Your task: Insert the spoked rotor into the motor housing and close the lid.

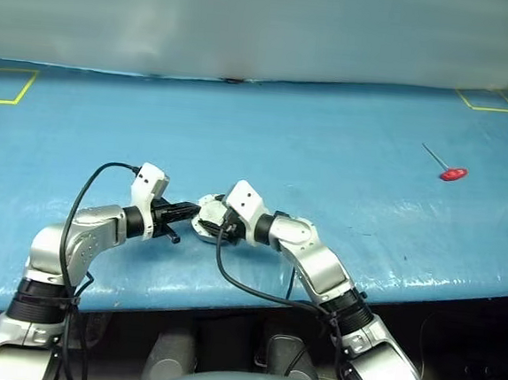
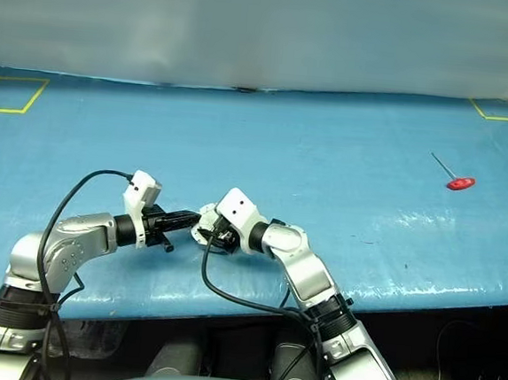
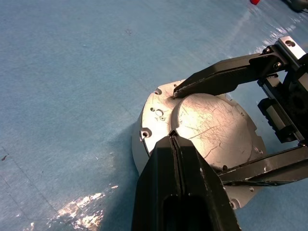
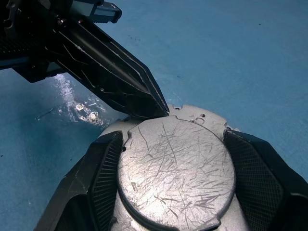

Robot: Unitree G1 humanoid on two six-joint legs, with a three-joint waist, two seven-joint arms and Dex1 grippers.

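Seemingly down, the lid (image 4: 175, 168) sits straddled by the right gripper (image 4: 175, 183); left gripper (image 3: 172, 136), pinched narrow, touches it.

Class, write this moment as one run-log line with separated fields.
lid: down on motor housing | right gripper: straddling the housing | left gripper: shut, tip on lid edge | table: blue

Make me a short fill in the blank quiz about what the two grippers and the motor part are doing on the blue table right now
1. The lid lies ____ on the motor housing.
2. The right gripper has one finger on each ____ of the lid.
3. The left gripper has its fingers ____, their tip at the lid's edge.
4. The small tool far off on the table has a ____ head.

Answers: closed; side; shut; red
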